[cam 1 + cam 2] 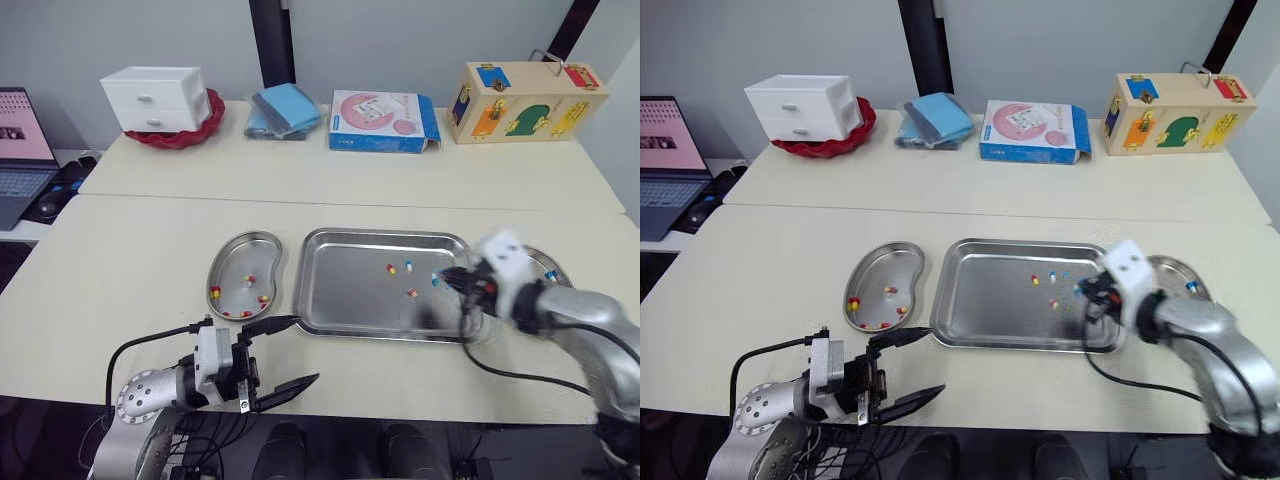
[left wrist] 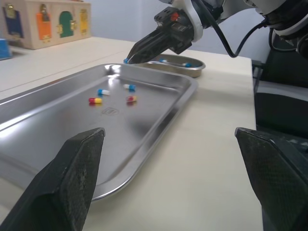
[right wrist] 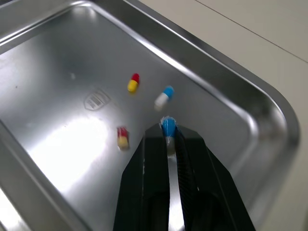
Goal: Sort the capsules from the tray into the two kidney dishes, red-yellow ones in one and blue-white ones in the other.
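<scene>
At centre right of the left eye view, the right gripper (image 1: 446, 276) is hovering over the tray (image 1: 340, 300). The right wrist view is showing its fingers pinching a blue-white capsule (image 3: 168, 126) above the loose capsules (image 3: 133, 83). At lower left, the left gripper (image 1: 285, 355) is gaping wide, empty, near the left kidney dish (image 1: 240, 250)

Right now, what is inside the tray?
Two red-yellow capsules and two blue-white capsules lie loose in the tray. The right pincer holds a fifth capsule, blue-white, over it; the tray floor beneath the pincer is covered.
</scene>
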### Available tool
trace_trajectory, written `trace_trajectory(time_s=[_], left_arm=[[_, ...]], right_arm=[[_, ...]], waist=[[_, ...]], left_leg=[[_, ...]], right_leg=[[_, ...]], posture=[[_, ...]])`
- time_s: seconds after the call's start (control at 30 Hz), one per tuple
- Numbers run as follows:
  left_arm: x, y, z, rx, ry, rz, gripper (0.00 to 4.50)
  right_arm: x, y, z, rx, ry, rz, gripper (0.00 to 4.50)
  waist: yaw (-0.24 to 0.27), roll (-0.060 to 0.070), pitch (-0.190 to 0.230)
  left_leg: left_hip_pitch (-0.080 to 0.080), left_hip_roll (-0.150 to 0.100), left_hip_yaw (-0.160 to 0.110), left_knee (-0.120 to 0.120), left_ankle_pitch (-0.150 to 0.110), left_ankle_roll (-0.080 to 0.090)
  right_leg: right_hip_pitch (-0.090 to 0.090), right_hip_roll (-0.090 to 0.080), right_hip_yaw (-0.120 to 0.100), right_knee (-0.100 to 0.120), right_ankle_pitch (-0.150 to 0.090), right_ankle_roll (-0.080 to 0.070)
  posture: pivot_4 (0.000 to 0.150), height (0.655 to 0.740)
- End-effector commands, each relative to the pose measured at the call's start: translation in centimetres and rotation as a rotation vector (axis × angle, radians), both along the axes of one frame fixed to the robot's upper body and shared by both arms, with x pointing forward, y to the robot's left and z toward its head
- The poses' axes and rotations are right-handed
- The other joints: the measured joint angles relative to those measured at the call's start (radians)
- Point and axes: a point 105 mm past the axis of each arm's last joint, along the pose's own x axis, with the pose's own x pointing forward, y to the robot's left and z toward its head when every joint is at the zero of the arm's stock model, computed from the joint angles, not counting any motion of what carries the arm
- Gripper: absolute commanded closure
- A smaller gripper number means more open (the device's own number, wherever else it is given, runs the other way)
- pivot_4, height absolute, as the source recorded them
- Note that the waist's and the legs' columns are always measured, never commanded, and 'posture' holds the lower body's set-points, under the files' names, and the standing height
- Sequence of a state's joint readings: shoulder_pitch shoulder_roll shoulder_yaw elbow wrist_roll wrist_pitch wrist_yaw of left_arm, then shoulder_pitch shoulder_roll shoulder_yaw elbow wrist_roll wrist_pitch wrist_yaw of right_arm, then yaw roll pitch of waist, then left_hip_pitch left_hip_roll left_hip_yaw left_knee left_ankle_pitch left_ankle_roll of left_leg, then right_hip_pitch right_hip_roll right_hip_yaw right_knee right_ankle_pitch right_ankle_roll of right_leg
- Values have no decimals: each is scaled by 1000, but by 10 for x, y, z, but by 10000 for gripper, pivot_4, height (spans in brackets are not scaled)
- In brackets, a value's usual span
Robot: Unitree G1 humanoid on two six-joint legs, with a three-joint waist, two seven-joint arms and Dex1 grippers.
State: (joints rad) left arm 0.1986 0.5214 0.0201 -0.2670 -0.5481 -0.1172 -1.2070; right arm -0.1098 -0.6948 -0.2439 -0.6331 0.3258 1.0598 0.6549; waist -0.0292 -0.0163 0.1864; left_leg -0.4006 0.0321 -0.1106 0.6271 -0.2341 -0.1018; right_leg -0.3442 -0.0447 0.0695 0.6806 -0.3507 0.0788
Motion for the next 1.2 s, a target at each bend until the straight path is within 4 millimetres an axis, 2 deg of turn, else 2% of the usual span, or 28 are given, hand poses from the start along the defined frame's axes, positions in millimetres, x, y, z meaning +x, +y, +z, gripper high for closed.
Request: trace_trajectory(time_s=[0.03, 0.23, 0.47, 0.53, 0.67, 0.8, 0.9, 0.97, 1.1, 1.2], left_arm=[[-5, -6, 7, -46, -31, -62, 0], [-2, -15, 15, -78, -46, -101, 0], [0, -19, 20, -96, -55, -111, 0], [-1, -19, 20, -104, -54, -111, 0], [-2, -21, 21, -115, -58, -112, 0], [0, -20, 22, -118, -57, -79, 0], [5, -13, 24, -103, -51, 0, 0], [12, 0, 22, -52, -16, 110, 0], [20, 40, 15, 80, 70, 359, 0], [19, 77, 9, 209, 124, 506, 0]], right_arm=[[-14, -34, 22, -6, -54, -119, 44936], [-27, -71, 16, 17, 9, -295, 44936], [-25, -86, 13, -3, 7, -423, 44936], [-25, -87, 13, -4, 9, -429, 37781], [-25, -89, 14, -2, 10, -434, 27956], [-24, -91, 15, -4, 4, -438, 16308], [-24, -90, 18, -5, -27, -414, 7373], [-25, -85, 21, -25, -75, -366, 688], [-37, -65, 22, -31, -162, -166, 284], [-50, -64, 18, -75, -162, -44, 284]], waist=[[-3, 0, 0], [-4, 0, 0], [-3, 0, 0], [-3, 0, 0], [-3, 1, 0], [-3, 0, 0], [-3, 0, 0], [-3, 0, 0], [-3, 0, 0], [-3, 0, 0]], left_leg=[[1, 0, 0, 0, 0, 0], [2, 0, 1, 0, 0, 0], [2, 0, 1, 0, 0, 0], [2, 0, 1, 0, 0, 0], [2, 0, 1, 0, 0, 0], [2, 0, 1, 0, 0, 0], [2, 0, 1, 0, 0, 0], [2, 0, 0, 0, 0, 0], [1, 0, 0, 0, 0, 0], [2, 0, 0, 0, 0, 0]], right_leg=[[1, 0, 0, 0, 0, 0], [2, 0, 1, 0, 0, 0], [2, 0, 1, 0, 0, 0], [2, 0, 1, 0, 0, 0], [2, 0, 1, 0, 0, 0], [2, 0, 1, 0, 0, 0], [2, 0, 1, 0, 0, 0], [2, 0, 1, 0, 0, 0], [2, 0, 1, -1, 0, 0], [2, 0, 1, -1, 0, 0]], posture=[[1500, 7337], [1500, 7337], [1500, 7337], [1500, 7337], [1500, 7337], [1500, 7337], [1500, 7337], [1500, 7337], [1500, 7337], [1500, 7337]])
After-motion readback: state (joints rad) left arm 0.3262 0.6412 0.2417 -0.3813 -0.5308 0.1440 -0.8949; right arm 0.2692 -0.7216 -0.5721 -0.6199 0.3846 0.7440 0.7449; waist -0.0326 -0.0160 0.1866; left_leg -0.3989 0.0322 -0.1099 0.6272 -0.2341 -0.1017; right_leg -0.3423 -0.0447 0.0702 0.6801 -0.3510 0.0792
